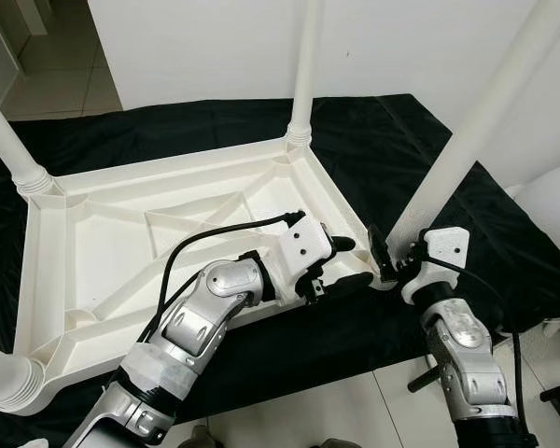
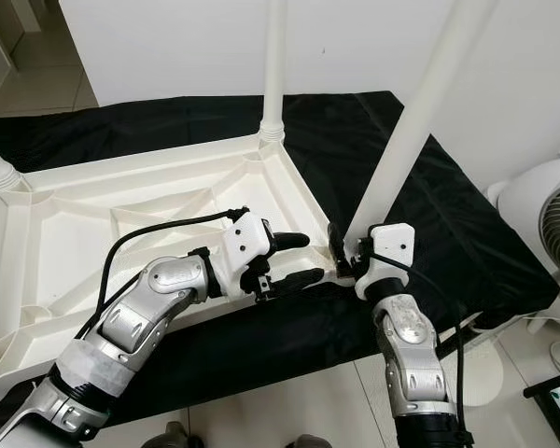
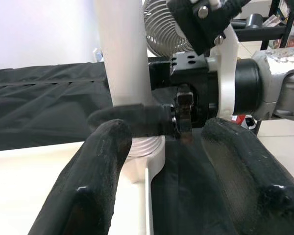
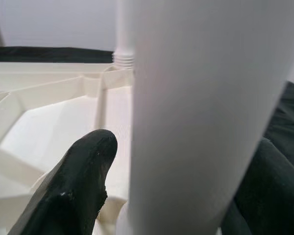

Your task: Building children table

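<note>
While the table (image 1: 168, 233) lay upside down on the black cloth (image 1: 448, 215), its legs pointed up. At 4 o'clock, the right gripper (image 1: 385, 254) stood open around one leg (image 1: 467, 140); the left gripper (image 1: 341, 264) stood spread beside it.

A white wall (image 1: 196, 47) closes the rear of the scene. The floor (image 1: 61, 79) consists of light tiles with visible grout lines, seen at the rear left and along the near edge. A black cloth (image 1: 485, 233) covers the work table. A white fan (image 2: 541, 233) with a metal grille stands at the right, just beside the cloth edge. Lighting is even and bright
</note>
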Available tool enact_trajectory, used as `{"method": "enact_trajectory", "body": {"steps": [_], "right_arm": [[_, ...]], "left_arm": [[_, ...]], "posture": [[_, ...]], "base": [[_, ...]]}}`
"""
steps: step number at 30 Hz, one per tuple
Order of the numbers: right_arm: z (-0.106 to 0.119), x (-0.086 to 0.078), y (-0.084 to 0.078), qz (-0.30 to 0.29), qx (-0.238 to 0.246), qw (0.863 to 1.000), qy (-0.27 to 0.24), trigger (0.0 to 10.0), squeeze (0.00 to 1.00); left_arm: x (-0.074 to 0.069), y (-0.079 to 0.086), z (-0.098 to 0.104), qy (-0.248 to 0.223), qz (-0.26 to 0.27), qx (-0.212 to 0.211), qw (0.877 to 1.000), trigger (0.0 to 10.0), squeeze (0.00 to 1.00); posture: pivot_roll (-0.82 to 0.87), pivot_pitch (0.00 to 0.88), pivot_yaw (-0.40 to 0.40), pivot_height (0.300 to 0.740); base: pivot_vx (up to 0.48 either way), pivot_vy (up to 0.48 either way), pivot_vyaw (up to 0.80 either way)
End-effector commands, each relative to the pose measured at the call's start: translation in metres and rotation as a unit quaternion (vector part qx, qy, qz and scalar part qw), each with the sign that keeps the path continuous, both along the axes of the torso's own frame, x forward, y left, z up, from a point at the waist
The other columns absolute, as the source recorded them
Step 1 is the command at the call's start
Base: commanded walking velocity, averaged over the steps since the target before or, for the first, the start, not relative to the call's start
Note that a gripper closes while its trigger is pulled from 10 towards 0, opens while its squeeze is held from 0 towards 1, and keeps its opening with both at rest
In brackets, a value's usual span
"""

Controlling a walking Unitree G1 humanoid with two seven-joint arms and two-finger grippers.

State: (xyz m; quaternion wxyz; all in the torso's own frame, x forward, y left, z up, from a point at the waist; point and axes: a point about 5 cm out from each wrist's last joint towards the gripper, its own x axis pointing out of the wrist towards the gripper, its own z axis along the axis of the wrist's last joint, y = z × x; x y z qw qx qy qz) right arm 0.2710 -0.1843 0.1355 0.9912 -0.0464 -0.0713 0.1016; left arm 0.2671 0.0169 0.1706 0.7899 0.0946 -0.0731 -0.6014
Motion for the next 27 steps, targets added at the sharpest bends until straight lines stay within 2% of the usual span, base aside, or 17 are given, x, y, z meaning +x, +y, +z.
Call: {"method": "enact_trajectory", "body": {"steps": [1,9,11,14,15,16,17,18,19,22,27], "right_arm": [[-0.001,0.001,-0.002,0.011,-0.002,1.000,0.002,10.0,0.00],[-0.001,0.010,-0.003,0.057,-0.029,0.998,0.009,10.0,0.00],[0.000,0.016,-0.003,0.072,-0.034,0.997,0.010,6.3,0.00],[0.001,0.018,-0.002,0.081,-0.034,0.996,0.009,6.3,0.00],[0.000,0.018,-0.002,0.083,-0.035,0.996,0.011,4.3,0.00],[0.000,0.018,-0.002,0.083,-0.035,0.996,0.011,4.3,0.00],[-0.001,0.019,-0.001,0.085,-0.036,0.996,0.014,1.6,0.00],[-0.001,0.019,-0.001,0.085,-0.036,0.996,0.014,1.6,0.00],[-0.004,0.018,0.000,0.089,-0.032,0.995,0.022,0.0,0.00],[-0.004,0.018,0.000,0.089,-0.032,0.995,0.022,0.0,0.00],[-0.014,0.010,0.002,0.084,-0.002,0.996,0.038,0.0,0.00]], "left_arm": [[-0.004,-0.001,-0.002,0.002,-0.016,0.008,1.000,10.0,0.00],[-0.006,-0.001,-0.001,0.004,-0.019,0.010,1.000,10.0,0.00],[-0.006,-0.002,-0.001,0.004,-0.020,0.010,1.000,10.0,0.00],[-0.007,-0.002,-0.001,0.004,-0.021,0.010,1.000,10.0,0.00],[-0.007,-0.002,-0.001,0.004,-0.021,0.010,1.000,10.0,0.00],[-0.007,-0.002,-0.001,0.004,-0.021,0.010,1.000,10.0,0.00],[-0.007,-0.002,-0.001,0.004,-0.021,0.011,1.000,10.0,0.00],[-0.007,-0.002,-0.001,0.004,-0.021,0.011,1.000,10.0,0.00],[-0.007,-0.002,0.000,0.003,-0.020,0.011,1.000,10.0,0.00],[-0.007,-0.002,0.000,0.003,-0.020,0.011,1.000,10.0,0.00],[-0.007,0.000,0.000,0.003,-0.015,0.010,1.000,10.0,0.00]], "posture": [[-0.02,0.015,0.008,0.740],[-0.02,0.024,0.014,0.740],[-0.02,0.027,0.014,0.740],[-0.02,0.027,0.014,0.740],[-0.02,0.029,0.016,0.740],[-0.02,0.029,0.016,0.740],[-0.01,0.031,0.015,0.740],[-0.01,0.031,0.015,0.740],[-0.01,0.033,0.014,0.740],[-0.01,0.033,0.014,0.740],[-0.01,0.039,0.009,0.740]], "base": [[0.000,0.000,0.00],[0.000,0.000,0.00],[0.000,0.000,0.00],[0.000,0.000,0.00],[0.000,0.000,0.00],[0.000,0.000,0.00],[0.000,0.000,0.00],[0.000,0.000,0.00],[0.000,0.000,0.00],[0.000,0.000,0.00],[0.000,0.000,0.00]]}}
